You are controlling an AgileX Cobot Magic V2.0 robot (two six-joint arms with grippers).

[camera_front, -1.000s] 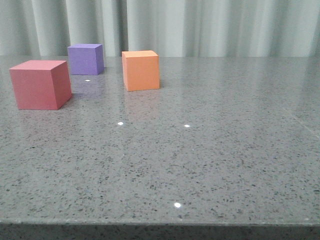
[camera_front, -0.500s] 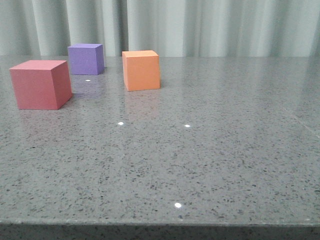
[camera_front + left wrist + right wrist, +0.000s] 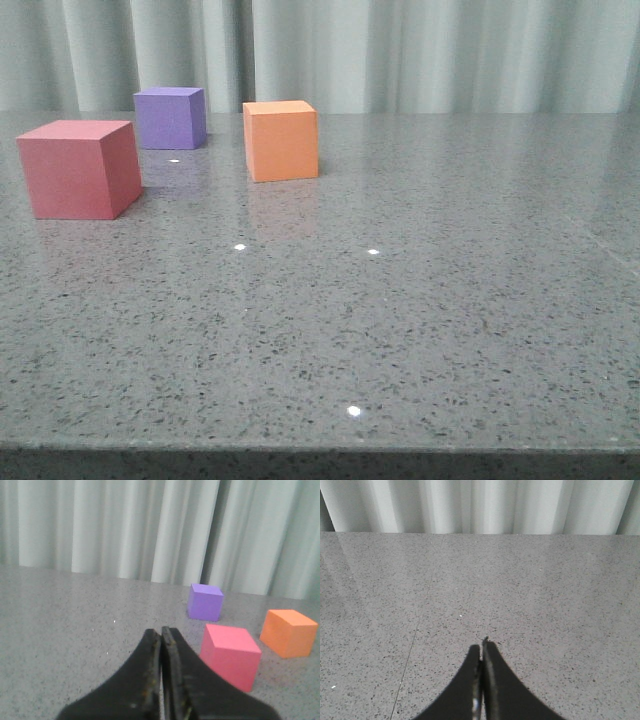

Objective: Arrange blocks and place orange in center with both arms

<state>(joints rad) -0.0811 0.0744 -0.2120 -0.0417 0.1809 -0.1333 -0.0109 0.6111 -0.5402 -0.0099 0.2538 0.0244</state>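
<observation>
Three foam cubes stand on the grey speckled table at the far left of the front view: a red-pink cube [image 3: 78, 168] nearest, a purple cube [image 3: 170, 118] behind it, and the orange cube [image 3: 281, 140] to their right. Neither gripper shows in the front view. In the left wrist view my left gripper [image 3: 161, 631] is shut and empty, above the table, short of the red-pink cube [image 3: 230, 654], the purple cube [image 3: 204, 602] and the orange cube [image 3: 289, 632]. In the right wrist view my right gripper [image 3: 482, 645] is shut and empty over bare table; no cube shows there.
A pale pleated curtain [image 3: 400, 50] hangs behind the table's far edge. The table's front edge [image 3: 320, 447] runs along the bottom of the front view. A thin seam line [image 3: 405, 667] crosses the tabletop in the right wrist view.
</observation>
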